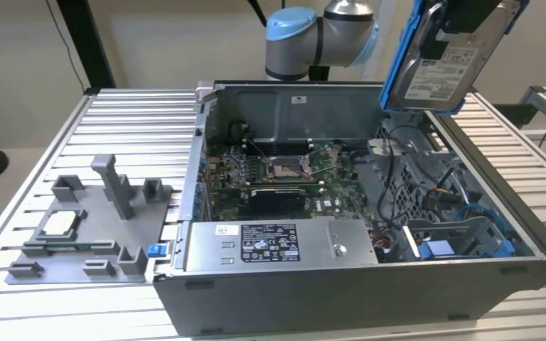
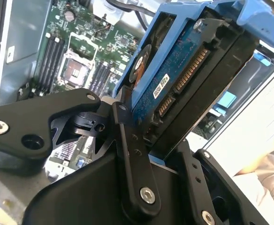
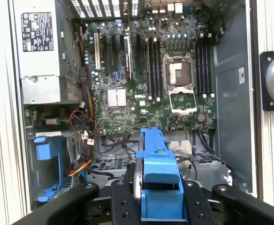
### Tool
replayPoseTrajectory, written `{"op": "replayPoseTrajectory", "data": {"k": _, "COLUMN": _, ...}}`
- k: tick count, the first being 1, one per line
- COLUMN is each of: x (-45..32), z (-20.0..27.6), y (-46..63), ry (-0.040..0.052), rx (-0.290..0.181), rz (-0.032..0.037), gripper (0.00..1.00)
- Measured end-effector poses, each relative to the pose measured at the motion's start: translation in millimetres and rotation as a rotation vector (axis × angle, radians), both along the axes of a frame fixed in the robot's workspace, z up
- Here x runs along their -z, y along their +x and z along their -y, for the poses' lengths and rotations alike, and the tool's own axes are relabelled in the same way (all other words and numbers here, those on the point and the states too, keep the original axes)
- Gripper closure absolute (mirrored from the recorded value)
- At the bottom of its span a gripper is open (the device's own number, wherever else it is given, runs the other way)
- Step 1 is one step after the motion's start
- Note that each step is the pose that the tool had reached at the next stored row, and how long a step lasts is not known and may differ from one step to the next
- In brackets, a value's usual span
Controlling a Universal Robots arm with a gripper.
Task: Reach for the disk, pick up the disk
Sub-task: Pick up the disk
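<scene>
The gripper (image 2: 148, 140) holds the disk (image 1: 441, 60) clamped, tilted high above the open computer case (image 1: 500, 273); a slipping grip could drop it onto the motherboard (image 3: 174, 84).

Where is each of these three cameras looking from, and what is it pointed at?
Exterior view: off the arm, looking down at the open computer case; arm lifts the disk above it.
First wrist view: on the arm, looking down into the case; gripper clamps the disk.
Second wrist view: on the arm, close beside the disk's underside.
All three share the disk.

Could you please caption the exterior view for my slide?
Gripper holds the disk lifted above the open computer case.
</scene>
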State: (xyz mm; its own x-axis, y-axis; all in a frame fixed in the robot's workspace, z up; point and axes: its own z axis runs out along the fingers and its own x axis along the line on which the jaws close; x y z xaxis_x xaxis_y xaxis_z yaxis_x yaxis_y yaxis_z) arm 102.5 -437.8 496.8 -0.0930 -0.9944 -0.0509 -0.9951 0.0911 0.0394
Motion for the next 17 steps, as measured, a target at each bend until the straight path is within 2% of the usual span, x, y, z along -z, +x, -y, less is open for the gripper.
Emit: {"op": "replayPoseTrajectory", "data": {"k": 17, "x": 0.1, "z": 34.9, "y": 0.0, "ry": 0.0001, "rx": 0.002, "rz": 0.0, "gripper": 1.0}}
